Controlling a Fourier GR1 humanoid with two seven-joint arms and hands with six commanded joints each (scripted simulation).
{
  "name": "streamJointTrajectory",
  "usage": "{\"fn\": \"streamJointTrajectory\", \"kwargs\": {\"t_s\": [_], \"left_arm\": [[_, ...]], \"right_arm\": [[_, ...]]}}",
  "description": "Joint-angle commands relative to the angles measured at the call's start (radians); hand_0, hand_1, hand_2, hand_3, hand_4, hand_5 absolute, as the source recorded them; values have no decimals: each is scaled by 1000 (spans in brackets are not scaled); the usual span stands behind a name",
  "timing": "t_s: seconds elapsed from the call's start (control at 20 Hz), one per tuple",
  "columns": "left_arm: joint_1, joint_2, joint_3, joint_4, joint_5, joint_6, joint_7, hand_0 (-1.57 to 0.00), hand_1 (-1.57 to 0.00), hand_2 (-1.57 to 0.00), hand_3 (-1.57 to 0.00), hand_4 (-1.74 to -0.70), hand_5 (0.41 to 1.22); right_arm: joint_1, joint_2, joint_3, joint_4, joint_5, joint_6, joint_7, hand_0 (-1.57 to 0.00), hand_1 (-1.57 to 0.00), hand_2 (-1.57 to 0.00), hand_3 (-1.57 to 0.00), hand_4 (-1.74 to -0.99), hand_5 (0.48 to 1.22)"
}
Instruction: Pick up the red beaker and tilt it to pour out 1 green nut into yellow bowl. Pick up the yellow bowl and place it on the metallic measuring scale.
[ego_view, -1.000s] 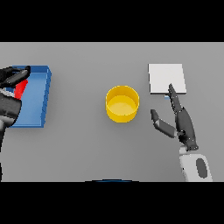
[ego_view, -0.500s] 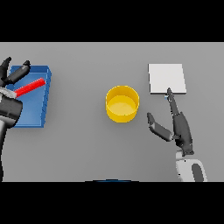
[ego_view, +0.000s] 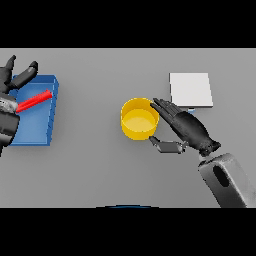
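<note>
bare table lies open between the blue tray (ego_view: 35, 137) and the yellow bowl (ego_view: 137, 120) — only the right hand (ego_view: 186, 127) crowds the bowl's right side.

right robot hand (ego_view: 186, 127) open beside yellow bowl (ego_view: 139, 118) | red beaker (ego_view: 34, 101) in blue tray (ego_view: 46, 131)

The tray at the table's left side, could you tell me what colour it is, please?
Blue; the tray shows best in the head view.
</note>
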Motion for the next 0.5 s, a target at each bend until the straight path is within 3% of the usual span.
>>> {"fn": "streamJointTrajectory", "kwargs": {"t_s": [0.0, 0.1, 0.25, 0.45], "left_arm": [[3, 1, 4, 0, -5, 2, 1, -4, -3, -3, -2, -716, 667], [1, 4, 12, 4, -14, 9, 0, -2, -2, -2, -1, -712, 672], [-9, 14, 35, 13, -31, 14, 0, -1, 0, 0, 0, -714, 682], [-9, 41, 64, 14, -60, 24, 0, 0, 0, 0, 1, -722, 688]], "right_arm": [[-27, -18, 17, 14, 21, 18, -12, 1, 1, 1, 1, -1233, 703], [-87, -54, 77, 43, 89, 55, -56, 1, 1, 1, 1, -1228, 703], [-177, -82, 142, 99, 143, 132, -74, 1, 1, 1, 1, -1213, 705], [-287, -72, 219, 201, 198, 198, -96, 1, 1, 1, 1, -1219, 705]]}}
